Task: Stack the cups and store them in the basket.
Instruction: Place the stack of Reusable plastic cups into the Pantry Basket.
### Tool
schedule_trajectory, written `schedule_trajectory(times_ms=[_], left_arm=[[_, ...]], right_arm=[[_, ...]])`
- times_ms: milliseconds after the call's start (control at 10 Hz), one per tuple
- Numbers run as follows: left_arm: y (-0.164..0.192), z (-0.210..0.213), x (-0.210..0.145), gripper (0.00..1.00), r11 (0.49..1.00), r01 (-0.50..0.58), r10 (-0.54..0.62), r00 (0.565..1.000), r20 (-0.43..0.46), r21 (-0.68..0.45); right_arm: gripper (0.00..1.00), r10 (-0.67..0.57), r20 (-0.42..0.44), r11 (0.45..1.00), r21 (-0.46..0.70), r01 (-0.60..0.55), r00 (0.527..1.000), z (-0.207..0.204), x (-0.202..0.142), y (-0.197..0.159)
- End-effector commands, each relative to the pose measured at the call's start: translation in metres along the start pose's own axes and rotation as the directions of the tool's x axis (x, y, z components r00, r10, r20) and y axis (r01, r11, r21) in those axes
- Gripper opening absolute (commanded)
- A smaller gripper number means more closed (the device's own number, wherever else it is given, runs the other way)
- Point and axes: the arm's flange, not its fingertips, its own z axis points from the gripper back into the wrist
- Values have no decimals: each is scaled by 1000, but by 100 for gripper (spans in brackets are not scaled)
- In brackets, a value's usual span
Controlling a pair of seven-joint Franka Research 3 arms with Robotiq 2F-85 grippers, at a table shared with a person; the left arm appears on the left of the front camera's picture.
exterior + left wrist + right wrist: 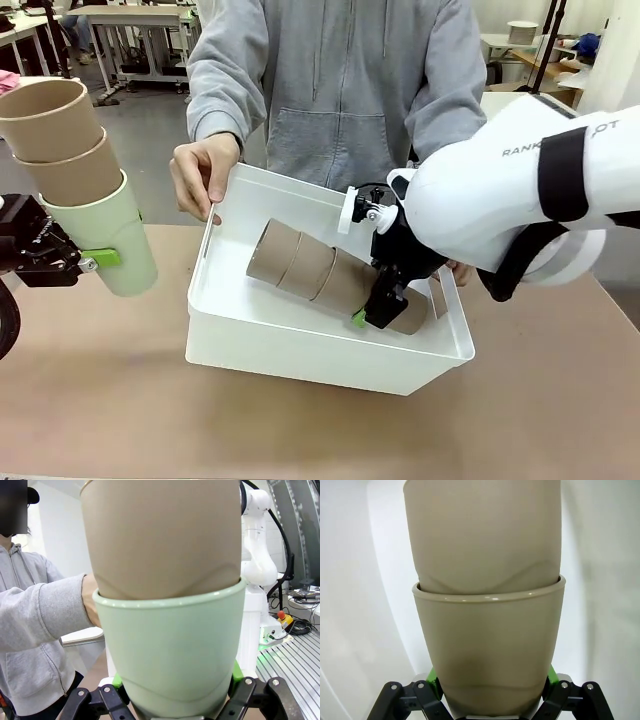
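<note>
The left claw (97, 258) is seen clamped on the lower part of the mint green cup (118, 232), which is held clear above the tabletop (100, 400). Nested in it are two tan cups (60, 140), tilted and rising beyond the claw's fingertips. The right claw (378, 305) is set inside the basket (320, 350) and closed on the outermost cup of a stack of three tan cups (305, 265), which is laid on its side on the basket's floor and extends away from the claw, while the basket's rim beyond that stack is gripped by a person's hand (200, 175).
</note>
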Motion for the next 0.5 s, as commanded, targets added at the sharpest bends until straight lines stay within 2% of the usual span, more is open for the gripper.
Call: schedule_trajectory(times_ms=[0, 400], left_arm=[[1, 1, 4, 85, 1000, 9, -9, 1000, 10, 3], [1, 1, 4, 85, 1000, 9, -9, 1000, 10, 3]], right_arm=[[85, -11, 5, 1000, -5, 11, 1000, -8, 15, -4], [85, 10, -24, 1000, 16, -10, 1000, -24, 17, -8]])
